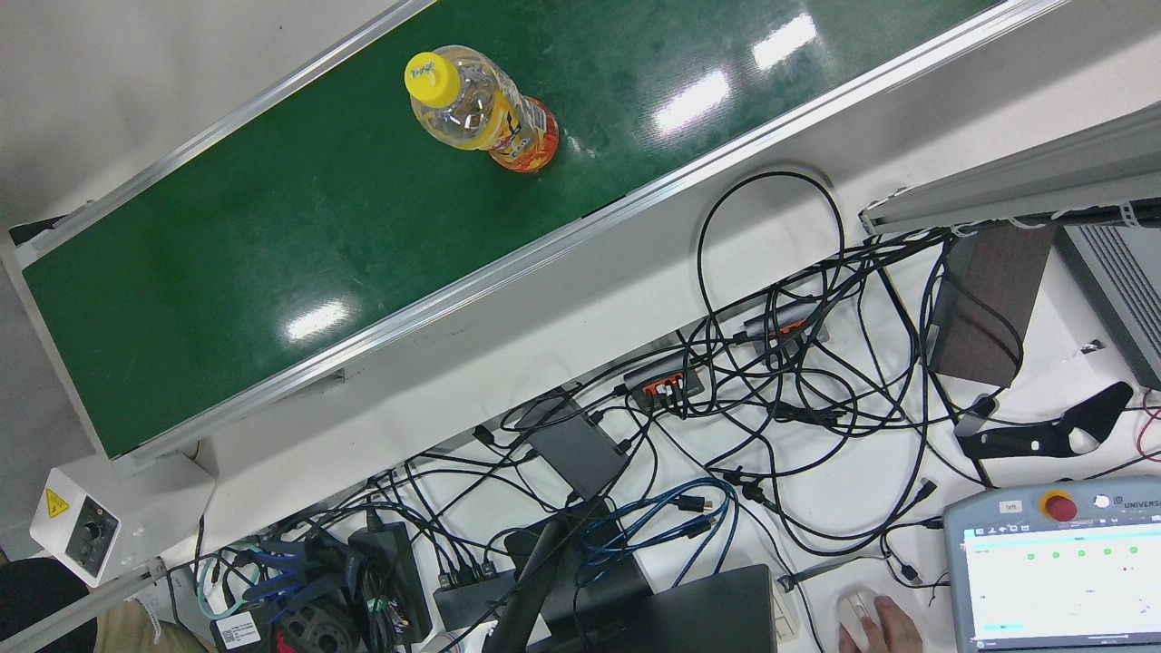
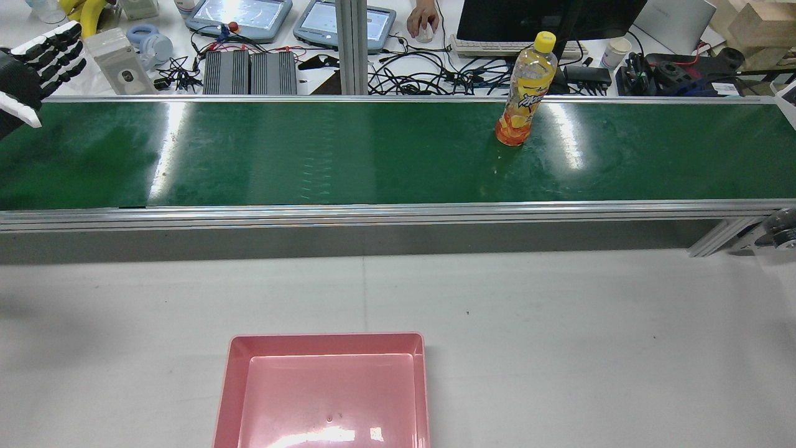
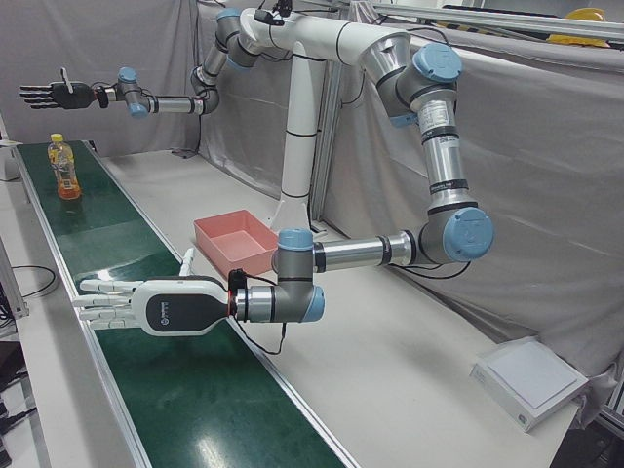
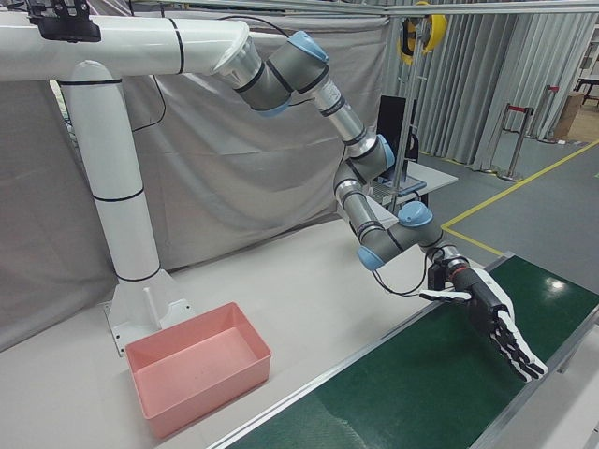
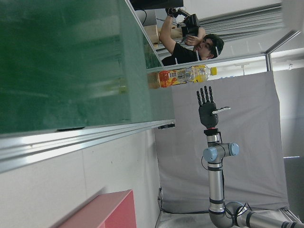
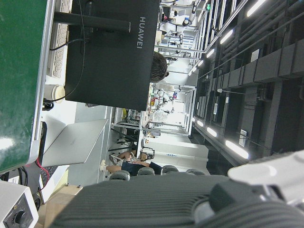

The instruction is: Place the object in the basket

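On the green conveyor belt [image 2: 311, 155] our orange drink bottle [image 2: 525, 93] stands upright, far from both empty, splayed hands [image 3: 107, 297] [image 4: 496, 323]; it's tall, probably tips if bumped before reaching the pink basket [image 2: 323, 392].

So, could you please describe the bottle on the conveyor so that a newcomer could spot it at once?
Find the long green conveyor belt that crosses the station beyond the pink basket. The bottle stands upright on it, near the far rail, right of centre in the rear view. It is the only thing on the belt: clear plastic, yellow cap, orange label, orange drink.
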Robot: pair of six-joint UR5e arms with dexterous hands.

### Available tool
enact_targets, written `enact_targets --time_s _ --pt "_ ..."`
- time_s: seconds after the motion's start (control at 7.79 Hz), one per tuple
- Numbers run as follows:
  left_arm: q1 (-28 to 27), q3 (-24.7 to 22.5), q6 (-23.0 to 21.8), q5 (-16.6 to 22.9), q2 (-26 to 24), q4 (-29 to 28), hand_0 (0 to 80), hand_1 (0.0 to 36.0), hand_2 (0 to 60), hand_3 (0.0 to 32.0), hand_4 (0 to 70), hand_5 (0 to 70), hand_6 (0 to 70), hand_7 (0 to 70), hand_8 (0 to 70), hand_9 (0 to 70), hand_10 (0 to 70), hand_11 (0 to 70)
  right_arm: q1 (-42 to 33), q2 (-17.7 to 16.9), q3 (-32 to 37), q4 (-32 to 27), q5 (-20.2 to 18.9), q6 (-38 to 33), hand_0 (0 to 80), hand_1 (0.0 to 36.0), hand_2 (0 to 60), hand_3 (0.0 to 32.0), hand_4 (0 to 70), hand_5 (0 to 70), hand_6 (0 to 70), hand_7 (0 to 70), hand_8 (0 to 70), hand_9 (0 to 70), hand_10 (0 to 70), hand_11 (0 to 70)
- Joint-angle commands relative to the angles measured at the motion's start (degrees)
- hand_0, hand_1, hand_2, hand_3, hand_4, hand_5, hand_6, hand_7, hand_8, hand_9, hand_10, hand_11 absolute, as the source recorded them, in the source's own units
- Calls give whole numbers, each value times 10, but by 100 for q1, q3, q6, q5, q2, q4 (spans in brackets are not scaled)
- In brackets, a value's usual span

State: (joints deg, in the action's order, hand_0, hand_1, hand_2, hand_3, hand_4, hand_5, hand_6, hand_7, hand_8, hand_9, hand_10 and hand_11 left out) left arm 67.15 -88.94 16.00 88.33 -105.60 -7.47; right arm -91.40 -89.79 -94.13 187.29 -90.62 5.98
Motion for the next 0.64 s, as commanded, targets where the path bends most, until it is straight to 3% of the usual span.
enact_targets --time_s 0.0,0.51 --pt "9 -10 -35 -9 22 -26 580 37 0 0 93 52 0 0 0 0 18 42 0 -4 0 -9 0 0 0 0 0 0 0 0 0 0 0 0 0 0" --pt "0 -10 -106 -9 40 -35 572 37 0 0 93 62 0 0 0 0 23 50 0 5 0 0 0 0 0 0 0 0 0 0 0 0 0 0 0 0"
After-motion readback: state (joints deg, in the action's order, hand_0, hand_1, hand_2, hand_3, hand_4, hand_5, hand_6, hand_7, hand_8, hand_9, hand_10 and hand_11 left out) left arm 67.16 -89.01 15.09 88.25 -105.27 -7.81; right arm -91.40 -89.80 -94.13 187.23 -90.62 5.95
